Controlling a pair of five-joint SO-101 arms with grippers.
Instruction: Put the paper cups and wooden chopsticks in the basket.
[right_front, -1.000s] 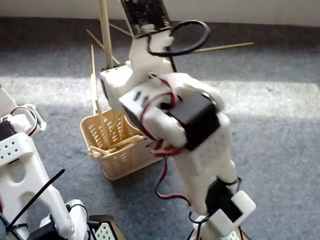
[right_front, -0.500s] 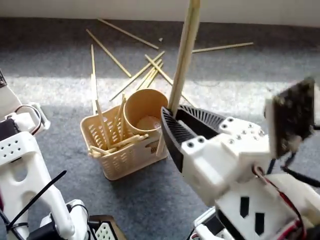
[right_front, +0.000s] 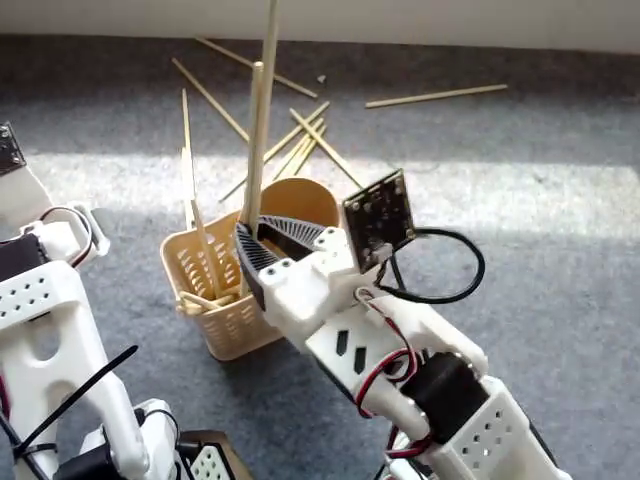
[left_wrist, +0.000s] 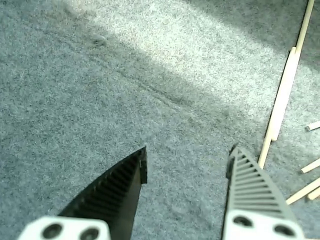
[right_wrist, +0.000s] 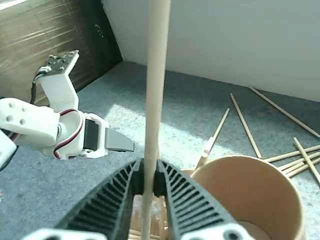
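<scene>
Jaws of the right gripper (right_front: 255, 235) pinch an upright chopstick (right_front: 262, 110) over the basket (right_front: 225, 320), where the paper cup (right_front: 300, 200) seems to stand. Loose chopsticks (right_front: 300, 150) lie on the grey surface (right_front: 520, 200) behind. In the left wrist view, the left gripper (left_wrist: 189, 150) hangs above the surface with jaws wide apart. In the right wrist view, the jaws clamp the stick just beside the cup.

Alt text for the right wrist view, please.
The right pincer, shut on an upright wooden chopstick, hangs beside a paper cup. Beyond it the left pincer sits over grey carpet, and loose chopsticks lie near the wall.
</scene>
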